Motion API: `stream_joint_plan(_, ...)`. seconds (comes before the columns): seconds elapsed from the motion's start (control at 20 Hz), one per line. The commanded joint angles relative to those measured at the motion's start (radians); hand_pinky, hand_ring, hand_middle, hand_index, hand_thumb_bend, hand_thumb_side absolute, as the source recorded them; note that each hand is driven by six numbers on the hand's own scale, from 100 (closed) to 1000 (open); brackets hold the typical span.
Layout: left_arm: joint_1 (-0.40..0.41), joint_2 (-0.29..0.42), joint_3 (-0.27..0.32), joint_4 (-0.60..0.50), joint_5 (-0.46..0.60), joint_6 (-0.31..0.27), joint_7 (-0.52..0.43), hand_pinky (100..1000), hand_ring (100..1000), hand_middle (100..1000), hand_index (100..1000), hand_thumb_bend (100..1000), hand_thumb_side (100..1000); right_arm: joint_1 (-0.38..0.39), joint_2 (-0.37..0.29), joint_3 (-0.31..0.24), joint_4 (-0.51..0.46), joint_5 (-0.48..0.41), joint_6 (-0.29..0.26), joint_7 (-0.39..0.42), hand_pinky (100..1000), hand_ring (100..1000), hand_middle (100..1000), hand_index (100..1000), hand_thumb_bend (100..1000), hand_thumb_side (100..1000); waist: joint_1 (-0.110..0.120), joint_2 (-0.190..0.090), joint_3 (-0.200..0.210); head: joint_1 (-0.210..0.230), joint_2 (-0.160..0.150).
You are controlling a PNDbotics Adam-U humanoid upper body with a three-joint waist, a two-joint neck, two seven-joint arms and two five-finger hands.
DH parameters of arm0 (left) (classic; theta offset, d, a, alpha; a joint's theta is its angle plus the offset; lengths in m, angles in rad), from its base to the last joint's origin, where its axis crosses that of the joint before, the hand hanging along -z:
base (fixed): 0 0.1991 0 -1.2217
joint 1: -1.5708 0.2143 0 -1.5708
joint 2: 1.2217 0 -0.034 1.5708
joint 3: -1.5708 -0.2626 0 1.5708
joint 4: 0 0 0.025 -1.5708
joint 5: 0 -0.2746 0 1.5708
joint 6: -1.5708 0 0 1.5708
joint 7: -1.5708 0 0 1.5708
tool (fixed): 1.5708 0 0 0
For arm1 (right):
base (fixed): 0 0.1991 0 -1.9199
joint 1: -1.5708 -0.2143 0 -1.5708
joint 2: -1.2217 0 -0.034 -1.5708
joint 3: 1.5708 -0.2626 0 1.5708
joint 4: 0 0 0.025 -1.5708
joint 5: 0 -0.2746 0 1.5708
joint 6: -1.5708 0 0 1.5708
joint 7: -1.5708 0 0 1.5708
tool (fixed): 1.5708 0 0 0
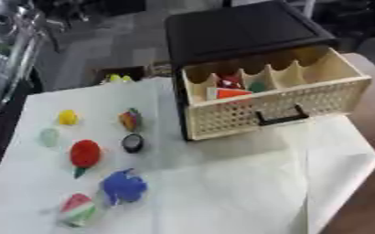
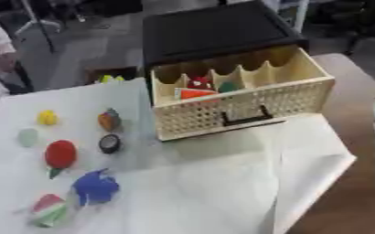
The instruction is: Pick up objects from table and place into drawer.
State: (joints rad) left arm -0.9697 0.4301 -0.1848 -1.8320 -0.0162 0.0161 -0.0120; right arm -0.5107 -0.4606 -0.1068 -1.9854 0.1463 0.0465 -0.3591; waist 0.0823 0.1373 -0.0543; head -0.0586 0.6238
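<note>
On the white cloth (image 1: pixel 222 192), near to far: a watermelon-slice toy (image 1: pixel 77 209), blue toy (image 1: pixel 124 186), red toy (image 1: pixel 85 153), black disc (image 1: pixel 132 143), and yellow toy (image 1: pixel 67 117). Beyond stands the open drawer (image 1: pixel 270 107), already holding red and green pieces. Part of the left robot arm or hand is visible at the upper left edge, but finger state cannot be told.

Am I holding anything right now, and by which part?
Nothing is held: part of the left arm or hand shows at the left edge of the left eye view, with nothing in it. The red piece, the blue piece and the other small pieces lie untouched on the white cloth.
</note>
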Motion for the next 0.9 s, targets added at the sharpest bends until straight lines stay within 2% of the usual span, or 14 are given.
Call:
stream_joint_plan(0.05,0.016,0.058,0.031,-0.079,0.062,0.014,0.040,309,495,472,650,100,528,-0.020,-0.040,0.001,-0.015,0.014,-0.006,0.001,290,540,524,792,141,805,-0.011,-0.013,0.004,-0.008,0.008)
stream_joint_plan(0.1,0.028,0.068,0.036,-0.097,0.074,0.020,0.050,307,492,471,650,100,528,-0.021,-0.044,0.002,-0.015,0.017,-0.006,0.002,286,540,521,792,203,745,-0.013,-0.012,0.006,-0.009,0.009)
stream_joint_plan(0.15,0.042,0.078,0.040,-0.116,0.078,0.031,0.058,307,490,467,648,100,533,-0.022,-0.048,0.004,-0.015,0.021,-0.006,0.005,284,540,524,792,164,824,-0.017,-0.012,0.009,-0.010,0.010)
stream_joint_plan(0.3,0.084,0.096,0.050,-0.162,0.130,0.023,0.075,302,483,459,640,100,542,-0.027,-0.068,0.010,-0.015,0.033,-0.005,0.012,278,540,525,794,198,863,-0.027,-0.010,0.017,-0.012,0.015)
stream_joint_plan(0.55,0.132,0.099,0.060,-0.168,0.203,-0.017,0.068,318,488,463,643,100,563,-0.045,-0.111,0.029,-0.015,0.061,-0.007,0.027,258,539,527,796,281,971,-0.044,-0.007,0.029,-0.013,0.021)
stream_joint_plan(0.6,0.140,0.098,0.063,-0.168,0.215,-0.026,0.067,321,490,465,644,100,564,-0.048,-0.119,0.033,-0.015,0.067,-0.007,0.030,256,538,526,796,291,982,-0.047,-0.007,0.031,-0.013,0.022)
stream_joint_plan(0.65,0.149,0.098,0.064,-0.168,0.227,-0.035,0.066,339,497,471,649,100,571,-0.051,-0.130,0.039,-0.015,0.075,-0.006,0.036,233,530,519,794,352,988,-0.050,-0.007,0.033,-0.012,0.022)
stream_joint_plan(0.7,0.158,0.098,0.066,-0.168,0.238,-0.045,0.064,339,498,472,650,100,574,-0.053,-0.140,0.044,-0.015,0.084,-0.004,0.045,229,529,521,794,353,1000,-0.053,-0.006,0.035,-0.011,0.023)
stream_joint_plan(0.75,0.168,0.097,0.067,-0.168,0.249,-0.054,0.062,344,500,472,647,100,582,-0.055,-0.151,0.049,-0.015,0.094,0.000,0.056,201,523,515,792,421,1000,-0.056,-0.006,0.038,-0.012,0.023)
stream_joint_plan(0.9,0.203,0.086,0.072,-0.168,0.283,-0.076,0.048,356,505,476,651,100,598,-0.061,-0.188,0.070,-0.015,0.126,0.019,0.114,148,512,507,790,401,1000,-0.065,-0.005,0.043,-0.015,0.024)
